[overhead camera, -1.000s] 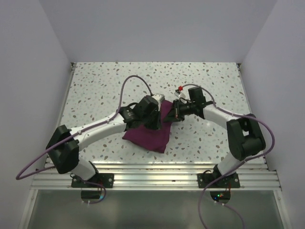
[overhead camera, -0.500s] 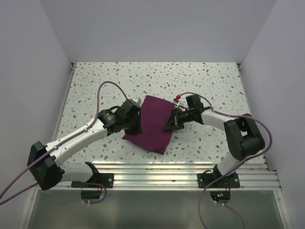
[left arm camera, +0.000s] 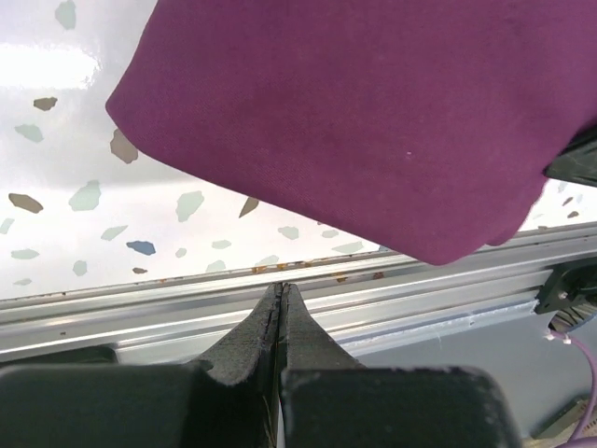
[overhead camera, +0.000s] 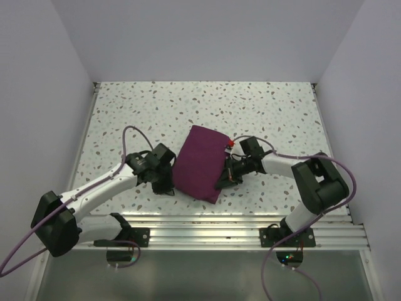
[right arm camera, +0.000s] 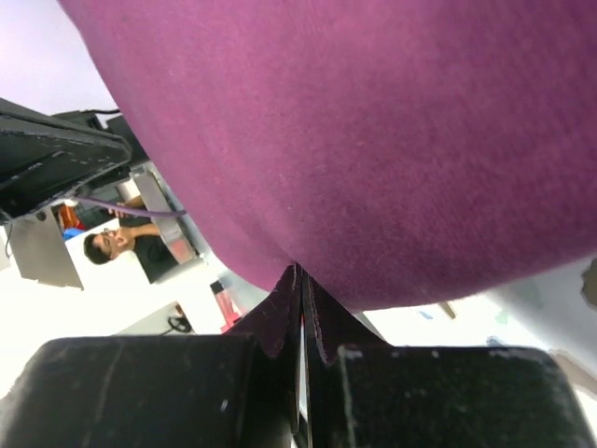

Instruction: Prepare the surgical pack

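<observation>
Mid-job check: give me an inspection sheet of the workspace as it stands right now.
Surface: speckled white tabletop.
Job's things: surgical pack, a folded purple bundle, lies mid-table between the arms.
Clutter: nothing seen.
Grippers: left gripper shut, short of the pack; right gripper shut, tips at the pack's edge, pinch cannot be told.
Cables: purple cables loop loosely along both arms.
Surroundings: white walls; metal rail at the near edge.

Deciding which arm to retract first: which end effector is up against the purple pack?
The right end effector: its shut tips meet the surgical pack at its edge. The left end effector, also shut, shows bare table before the pack.
</observation>
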